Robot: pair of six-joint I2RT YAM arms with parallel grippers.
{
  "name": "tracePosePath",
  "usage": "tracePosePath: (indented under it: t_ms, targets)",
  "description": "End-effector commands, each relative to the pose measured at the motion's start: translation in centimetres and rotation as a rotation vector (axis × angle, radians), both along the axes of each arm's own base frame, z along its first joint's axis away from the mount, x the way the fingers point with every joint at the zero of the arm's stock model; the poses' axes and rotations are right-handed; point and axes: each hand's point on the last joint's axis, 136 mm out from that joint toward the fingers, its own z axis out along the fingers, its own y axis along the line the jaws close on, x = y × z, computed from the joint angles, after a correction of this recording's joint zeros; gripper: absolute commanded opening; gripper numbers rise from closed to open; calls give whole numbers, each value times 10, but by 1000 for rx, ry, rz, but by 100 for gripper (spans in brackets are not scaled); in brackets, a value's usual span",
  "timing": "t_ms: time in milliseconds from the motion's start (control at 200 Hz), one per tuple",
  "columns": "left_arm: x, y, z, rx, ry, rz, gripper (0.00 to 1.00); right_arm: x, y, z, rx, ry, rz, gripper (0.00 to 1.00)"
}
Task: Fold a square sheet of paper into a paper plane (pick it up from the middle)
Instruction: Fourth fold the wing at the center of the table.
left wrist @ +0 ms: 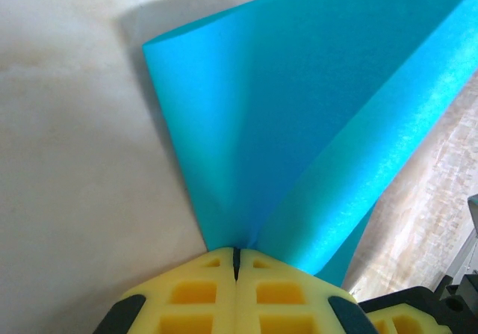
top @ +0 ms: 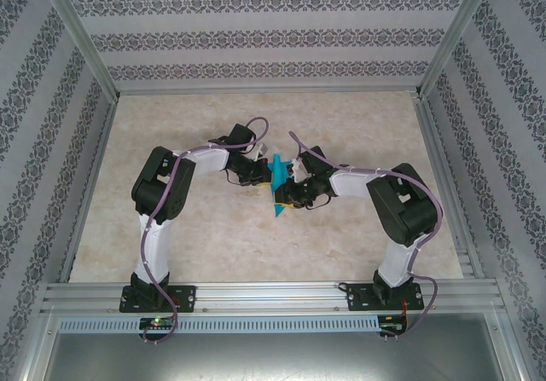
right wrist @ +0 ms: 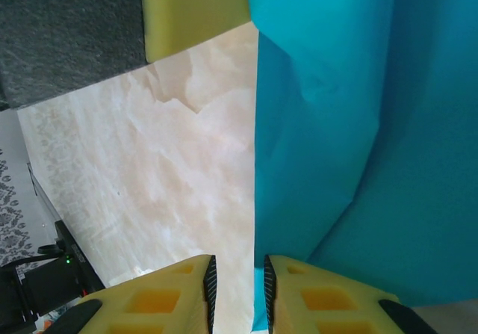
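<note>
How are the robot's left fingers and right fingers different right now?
The left gripper has its fingers pressed together, pinching the blue paper; the right gripper has its fingers slightly apart, with the table showing between them. The paper fans out of the left fingers, but only its edge reaches the right fingers' gap. Both have yellow fingers.

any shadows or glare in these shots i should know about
Left wrist: the paper throws a soft shadow on the table at its upper left. Right wrist: the paper's right panel sits in shade, darker than the rest. Top external: even, diffuse light, no glare.
</note>
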Motion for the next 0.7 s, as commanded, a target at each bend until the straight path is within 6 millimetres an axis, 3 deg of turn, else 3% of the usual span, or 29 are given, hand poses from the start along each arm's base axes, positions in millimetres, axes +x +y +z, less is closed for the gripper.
tracePosePath:
  t_ms: [0,694]
  targets:
    - [-15,20,-39,106,75,9,5,1,10,2,22,-7,33,26]
    - [-17,20,-41,99,85,4,5,1,19,-9,20,12,49,26]
